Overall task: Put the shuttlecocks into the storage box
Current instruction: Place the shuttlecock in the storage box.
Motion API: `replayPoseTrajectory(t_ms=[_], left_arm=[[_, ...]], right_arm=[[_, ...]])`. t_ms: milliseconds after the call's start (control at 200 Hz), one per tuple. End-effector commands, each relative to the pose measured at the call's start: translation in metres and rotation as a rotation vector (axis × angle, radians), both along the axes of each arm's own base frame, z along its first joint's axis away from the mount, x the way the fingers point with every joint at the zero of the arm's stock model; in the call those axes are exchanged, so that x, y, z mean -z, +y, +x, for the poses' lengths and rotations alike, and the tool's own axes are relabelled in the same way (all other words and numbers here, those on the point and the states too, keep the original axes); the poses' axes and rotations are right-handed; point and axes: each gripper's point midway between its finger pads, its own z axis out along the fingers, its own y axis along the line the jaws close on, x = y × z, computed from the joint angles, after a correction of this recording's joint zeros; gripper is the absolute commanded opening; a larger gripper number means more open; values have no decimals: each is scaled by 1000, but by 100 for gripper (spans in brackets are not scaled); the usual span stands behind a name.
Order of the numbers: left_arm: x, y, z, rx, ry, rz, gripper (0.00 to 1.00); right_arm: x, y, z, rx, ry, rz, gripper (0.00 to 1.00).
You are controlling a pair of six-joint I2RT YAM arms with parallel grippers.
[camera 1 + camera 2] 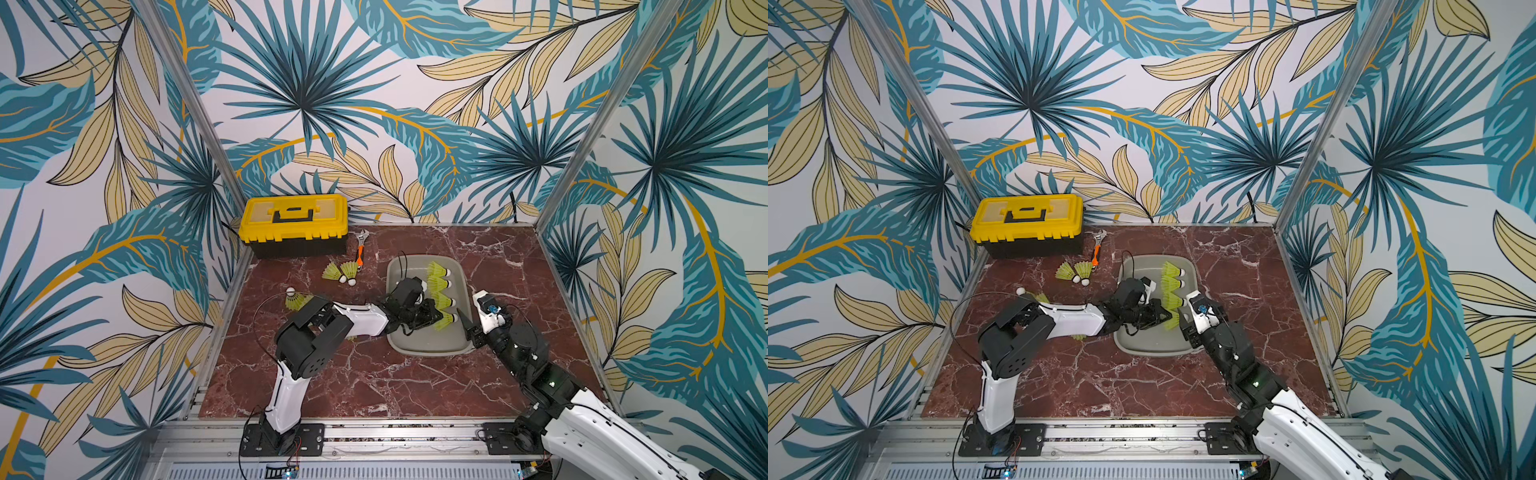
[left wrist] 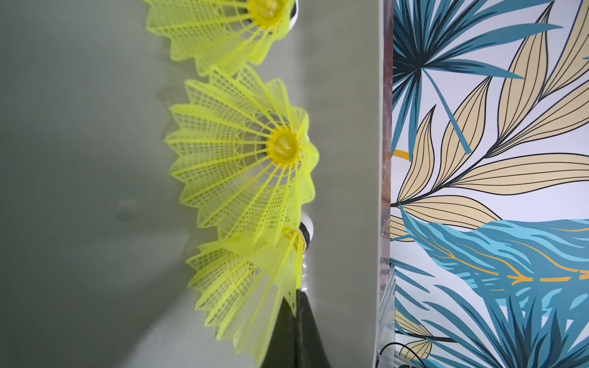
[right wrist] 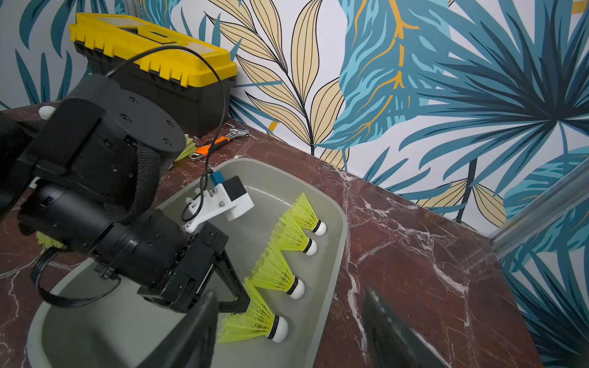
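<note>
1. The left fingers [image 2: 299, 334] are pinched shut on the skirt edge of a shuttlecock [image 3: 251, 321]. It lies low inside the box [image 1: 428, 347], at the near end of a row with three others [image 3: 280, 270] along the right wall.
2. The step looks like a release. The cork seems to rest on the box floor, so opening fully should leave it where it lies.
3. The fingers should then lift straight out, since the mesh skirt may snag and drag the overlapping neighbour.
4. The right fingers [image 3: 392, 331] stand wide apart and empty over the box's right rim. They should stay out of the left arm's exit path.
5. More shuttlecocks lie on the table [image 1: 374, 386]: two [image 1: 340, 272] by the wrench [image 1: 360, 249] and one [image 1: 295, 300] beside the left arm.
</note>
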Motion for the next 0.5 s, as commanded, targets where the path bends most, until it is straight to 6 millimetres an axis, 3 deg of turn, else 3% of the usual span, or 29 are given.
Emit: replayPoseTrajectory(t_ms=[0,140,496], left_arm=[[-12,-8,10,-14,-34,-17,0],[-12,-7,10,-17,-36,-17,0],[-17,-10,10,-5,-42,-37,22]], right_arm=[[9,-2,0,10,9,-11,72],[10,-2,0,10,11,-12,72],[9,-2,0,9,8,-14,72]])
